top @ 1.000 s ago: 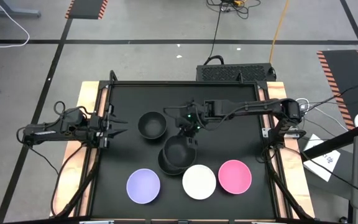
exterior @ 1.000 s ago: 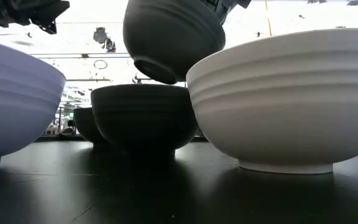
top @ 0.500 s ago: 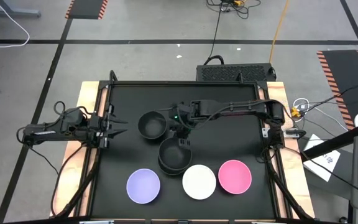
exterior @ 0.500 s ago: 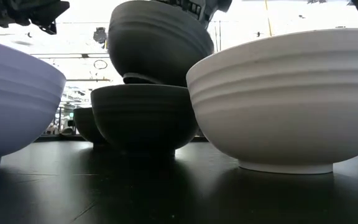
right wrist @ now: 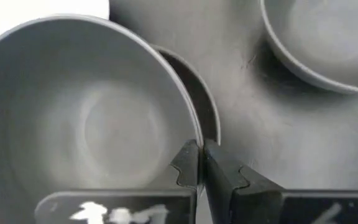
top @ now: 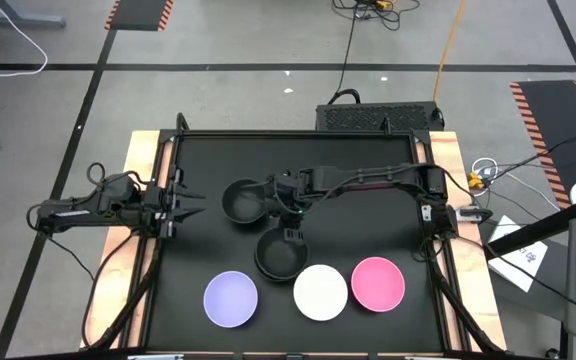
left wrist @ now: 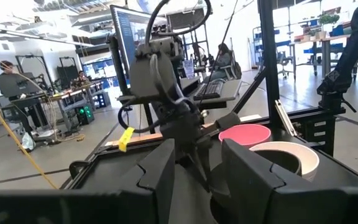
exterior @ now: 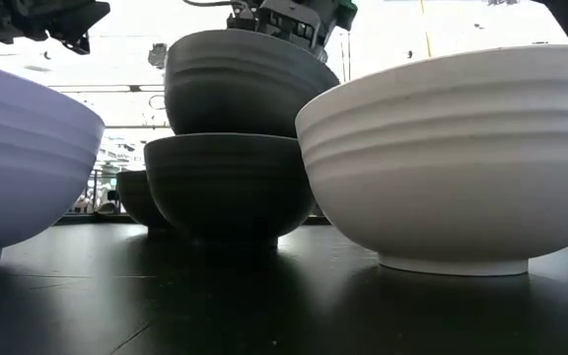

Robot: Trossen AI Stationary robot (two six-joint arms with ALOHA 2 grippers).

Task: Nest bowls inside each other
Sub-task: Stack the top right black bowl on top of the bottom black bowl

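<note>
Black bowl [exterior: 243,81] is being lowered into another black bowl [exterior: 227,187].

Light is even and bright in the overhead picture, falling from above; the black table top [top: 368,200] soaks it up and shows only faint shadows beneath the bowls. At table height the room behind is blown out to white, so the black bowls [exterior: 230,148] read nearly as silhouettes, while the white bowl [exterior: 452,158] close to the lens looms large and slightly soft. A dull sheen lies on the table there. The right wrist picture is pale and greyish, its near edge blurred.
</note>
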